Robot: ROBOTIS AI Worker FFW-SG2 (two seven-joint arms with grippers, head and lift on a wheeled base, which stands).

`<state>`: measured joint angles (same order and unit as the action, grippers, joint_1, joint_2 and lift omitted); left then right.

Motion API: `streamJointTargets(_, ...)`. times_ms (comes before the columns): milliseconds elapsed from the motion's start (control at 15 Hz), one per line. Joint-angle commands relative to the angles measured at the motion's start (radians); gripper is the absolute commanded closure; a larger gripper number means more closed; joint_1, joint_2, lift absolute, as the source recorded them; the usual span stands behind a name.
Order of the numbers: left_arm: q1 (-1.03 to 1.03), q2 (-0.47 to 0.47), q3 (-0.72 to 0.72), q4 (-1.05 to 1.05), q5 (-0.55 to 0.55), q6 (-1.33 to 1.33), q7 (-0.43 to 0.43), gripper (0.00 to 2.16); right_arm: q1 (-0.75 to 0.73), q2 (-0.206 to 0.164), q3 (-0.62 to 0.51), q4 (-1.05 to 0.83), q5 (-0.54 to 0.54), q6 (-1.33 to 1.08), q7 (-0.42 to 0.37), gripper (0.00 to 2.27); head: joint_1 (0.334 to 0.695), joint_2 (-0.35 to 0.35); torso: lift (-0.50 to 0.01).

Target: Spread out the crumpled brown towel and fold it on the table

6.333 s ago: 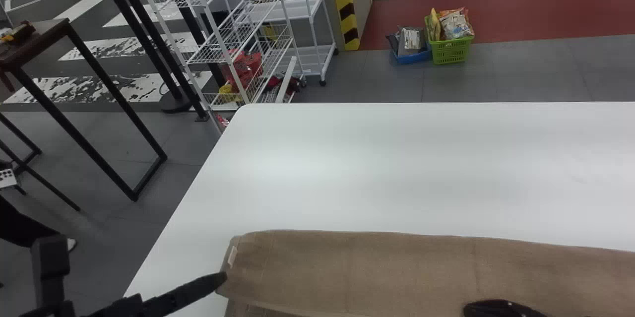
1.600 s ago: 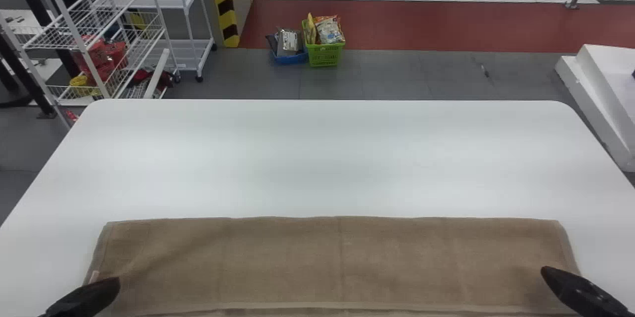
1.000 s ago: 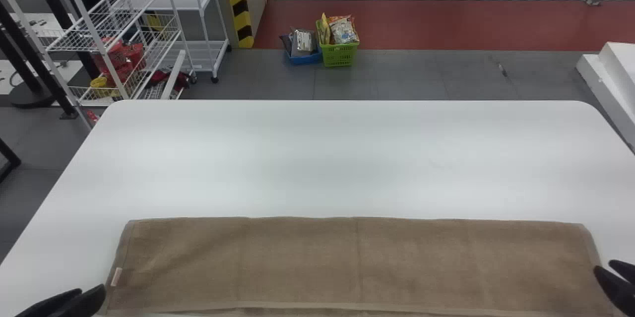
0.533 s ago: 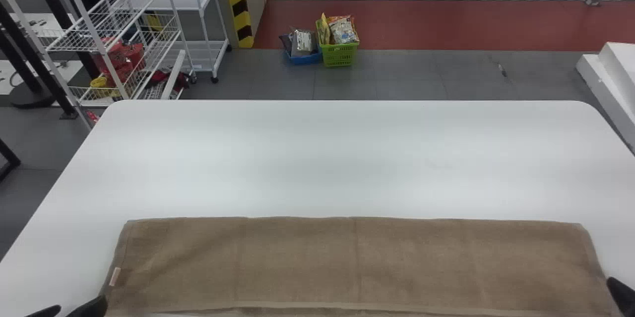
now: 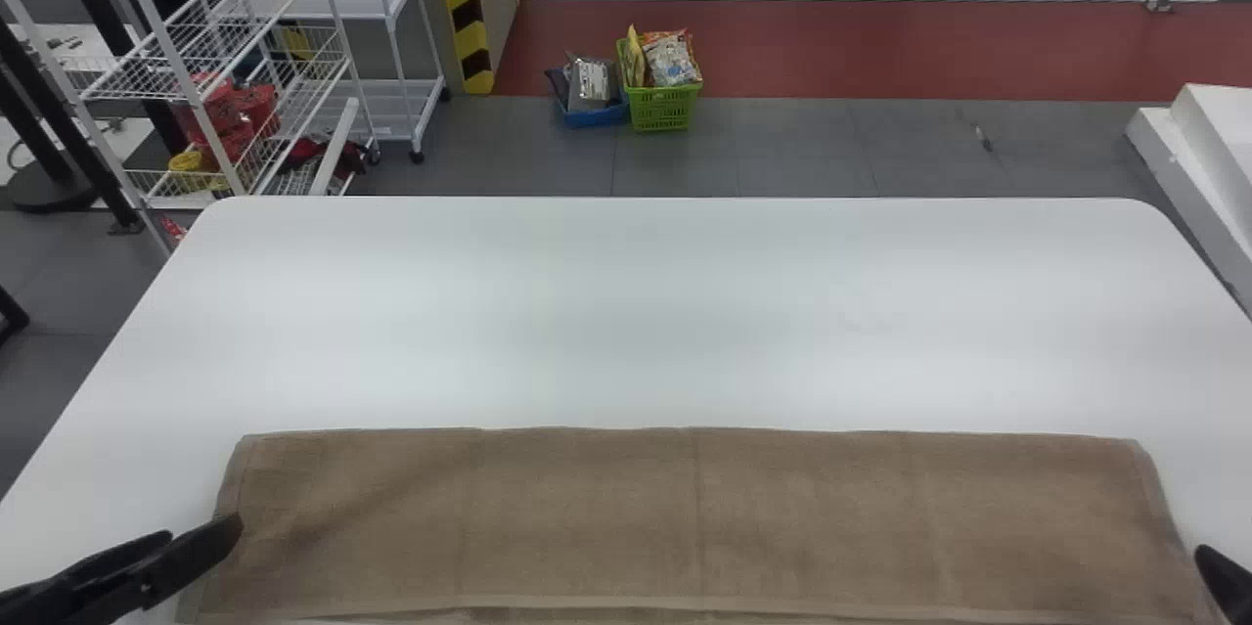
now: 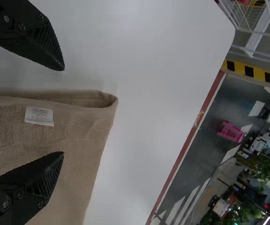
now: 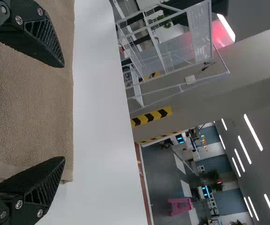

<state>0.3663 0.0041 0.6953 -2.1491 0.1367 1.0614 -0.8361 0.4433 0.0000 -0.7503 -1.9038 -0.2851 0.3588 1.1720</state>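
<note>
The brown towel (image 5: 685, 517) lies as a long flat folded strip across the near part of the white table. My left gripper (image 5: 205, 532) is at its left end in the head view. In the left wrist view my left gripper (image 6: 63, 112) stands open, its fingers on either side of the towel's folded side edge, near a white label (image 6: 39, 116). At the towel's right end, my right gripper (image 5: 1213, 571) shows at the head view's right edge. The right wrist view has my right gripper (image 7: 64, 112) open, with the towel (image 7: 29, 93) beneath and between its fingers.
The white table (image 5: 685, 312) stretches beyond the towel to its far edge. Past it on the floor stand a white wire rack (image 5: 225, 67), a green basket (image 5: 662, 107) with packets, and a blue one (image 5: 594, 115). A white stepped block (image 5: 1198, 175) is at the right.
My left gripper has moved inward over the towel's left edge, covering the label in the head view. Earlier both grippers drew back outward from the towel's ends. The head view has turned.
</note>
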Motion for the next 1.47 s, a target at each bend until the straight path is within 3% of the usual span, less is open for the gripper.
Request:
streamJointTargets(0, -0.032, 0.013, -0.013, 0.026, -0.042, 0.024, -0.024, 0.22, 0.0, 0.001, 0.0, 0.002, -0.006, 0.006, 0.0, 0.12, 0.695, 0.012, -0.127)
streamJointTargets(200, -0.072, 0.037, -0.022, 0.071, -0.069, 0.024, -0.041, 0.22, -0.009, 0.001, 0.009, 0.002, -0.005, 0.015, 0.0, 0.12, 0.695, 0.01, -0.127)
streamJointTargets(733, -0.13, 0.083, -0.088, 0.09, -0.267, 0.107, -0.072, 0.3, -0.021, -0.003, -0.001, 0.032, -0.016, 0.027, 0.02, 0.12, 0.695, 0.04, -0.127)
streamJointTargets(800, -0.13, 0.086, -0.088, 0.086, -0.287, 0.113, -0.078, 0.4, -0.025, -0.003, 0.003, 0.034, -0.016, 0.027, 0.021, 0.12, 0.695, 0.041, -0.127)
streamJointTargets(933, -0.138, 0.089, -0.088, 0.072, -0.305, 0.156, -0.093, 0.83, -0.031, -0.003, 0.011, 0.039, -0.014, 0.027, 0.021, 0.12, 0.695, 0.054, -0.127)
streamJointTargets(1067, -0.141, 0.091, -0.088, 0.044, -0.305, 0.211, -0.093, 1.39, -0.038, -0.005, 0.017, 0.046, -0.014, 0.027, 0.021, 0.12, 0.695, 0.063, -0.127)
streamJointTargets(1400, -0.193, 0.091, -0.083, -0.005, -0.296, 0.392, -0.158, 1.41, -0.049, -0.02, 0.014, 0.092, -0.032, 0.018, 0.024, 0.13, 0.695, 0.043, -0.127)
